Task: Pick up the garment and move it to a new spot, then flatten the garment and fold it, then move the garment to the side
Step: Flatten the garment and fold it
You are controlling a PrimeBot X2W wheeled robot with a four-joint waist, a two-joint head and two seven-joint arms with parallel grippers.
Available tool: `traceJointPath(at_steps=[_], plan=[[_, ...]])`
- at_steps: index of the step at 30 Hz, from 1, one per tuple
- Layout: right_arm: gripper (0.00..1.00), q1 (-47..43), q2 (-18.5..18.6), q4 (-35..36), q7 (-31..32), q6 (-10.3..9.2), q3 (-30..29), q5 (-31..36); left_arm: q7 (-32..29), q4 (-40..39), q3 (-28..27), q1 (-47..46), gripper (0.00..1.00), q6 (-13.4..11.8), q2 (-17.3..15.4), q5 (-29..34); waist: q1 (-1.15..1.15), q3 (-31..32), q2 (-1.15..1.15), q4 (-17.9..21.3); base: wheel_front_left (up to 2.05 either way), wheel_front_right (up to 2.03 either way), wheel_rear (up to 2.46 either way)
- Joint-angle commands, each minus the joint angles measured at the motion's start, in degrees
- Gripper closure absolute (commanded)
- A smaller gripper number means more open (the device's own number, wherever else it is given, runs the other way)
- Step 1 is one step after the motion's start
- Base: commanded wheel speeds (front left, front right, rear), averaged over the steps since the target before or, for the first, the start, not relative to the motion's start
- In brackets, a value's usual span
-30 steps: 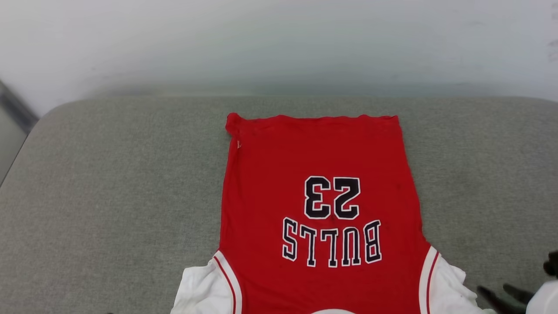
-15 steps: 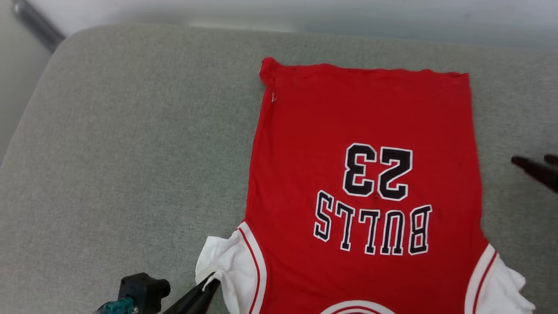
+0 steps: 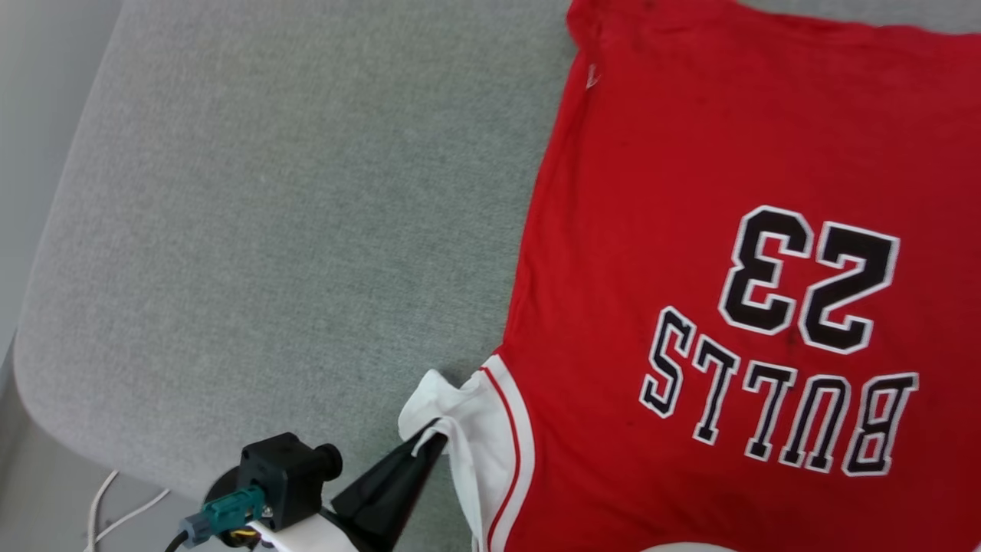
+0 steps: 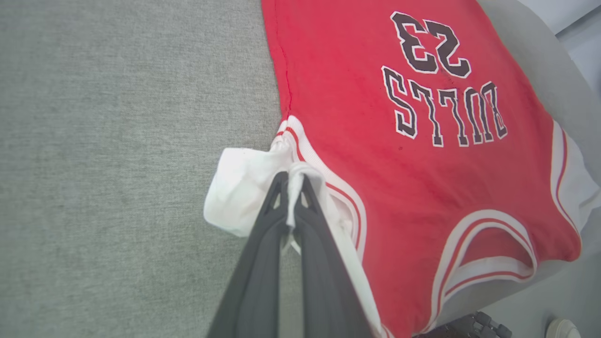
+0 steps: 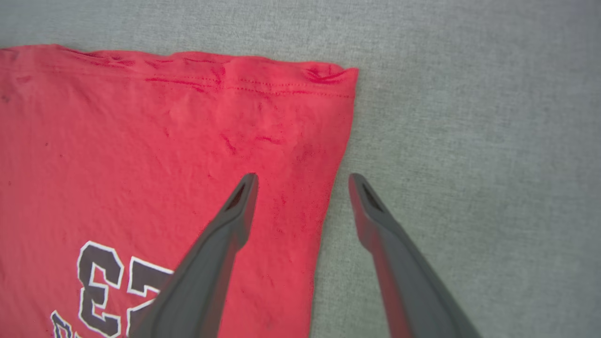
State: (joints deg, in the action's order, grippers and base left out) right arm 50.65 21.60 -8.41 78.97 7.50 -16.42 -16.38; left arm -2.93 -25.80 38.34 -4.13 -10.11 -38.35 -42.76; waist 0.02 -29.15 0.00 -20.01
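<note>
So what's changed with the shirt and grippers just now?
The left gripper stayed shut on the white sleeve of the shirt, bunching it. The right gripper, open, has moved forward to the shirt's far corner. The rest stayed flat on the cushion.

One red garment (image 3: pixel 690 192), one grey cushion (image 3: pixel 268 230), two left fingers (image 4: pixel 260 253) and two right fingers (image 5: pixel 220 234), four in all.
</note>
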Motion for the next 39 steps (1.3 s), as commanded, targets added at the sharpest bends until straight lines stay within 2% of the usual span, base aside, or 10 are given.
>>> traceJointPath(at_steps=[1,4,11,13,14,17,24,32,39], plan=[[0.0,1.4,0.5,-0.9,0.0,-0.01,0.2,1.7,0.4,-0.3,-0.1,-0.7,1.0,0.4,1.3,-1.2,-0.02,-3.1,0.0,-2.9,0.0,0.0,0.0],[0.0,2.8,1.8,-2.4,0.1,-0.02,1.2,3.9,0.8,0.9,-0.3,-1.7,1.0,0.6,1.4,-0.6,-0.02,-4.6,0.0,-4.0,0.0,0.0,0.0],[0.0,2.3,0.7,-4.8,0.8,-0.02,2.5,5.2,2.5,3.1,1.1,-2.8,1.0,2.2,4.1,-0.6,-0.02,-6.4,0.0,-5.4,0.0,0.0,0.0],[0.59,1.3,0.5,-5.4,1.2,-0.01,2.8,5.4,2.8,3.7,1.5,-3.2,1.0,2.5,4.6,-0.5,-0.02,-6.5,0.0,-5.5,0.0,0.0,0.0],[1.0,0.7,0.6,-5.5,1.3,-0.01,3.0,5.5,2.8,4.0,1.6,-3.3,1.0,2.6,4.8,-0.5,-0.02,-6.5,0.0,-5.6,0.0,0.0,0.0],[1.0,-2.2,2.0,-6.2,1.2,-0.02,3.2,5.7,3.1,5.1,1.6,-3.6,1.0,2.9,5.4,-0.7,-0.02,-5.8,0.0,-5.4,0.0,0.0,0.0],[1.0,-5.9,1.7,-6.8,-1.2,-0.02,2.8,5.0,3.6,6.0,0.8,-3.7,1.0,2.2,4.8,-0.7,-0.02,-2.2,0.0,-2.9,0.0,0.0,0.0],[1.0,-13.8,0.9,-5.8,-3.9,-0.03,3.5,1.4,3.3,6.4,-0.2,-2.2,1.0,1.1,2.9,-0.6,-0.02,4.8,0.0,2.5,0.0,0.0,0.0],[1.0,-24.5,1.1,-3.6,-7.2,-0.02,7.1,-4.3,2.9,7.7,-0.5,-0.1,1.0,-0.3,2.1,-1.8,-0.02,12.1,0.0,8.3,0.0,0.0,0.0]])
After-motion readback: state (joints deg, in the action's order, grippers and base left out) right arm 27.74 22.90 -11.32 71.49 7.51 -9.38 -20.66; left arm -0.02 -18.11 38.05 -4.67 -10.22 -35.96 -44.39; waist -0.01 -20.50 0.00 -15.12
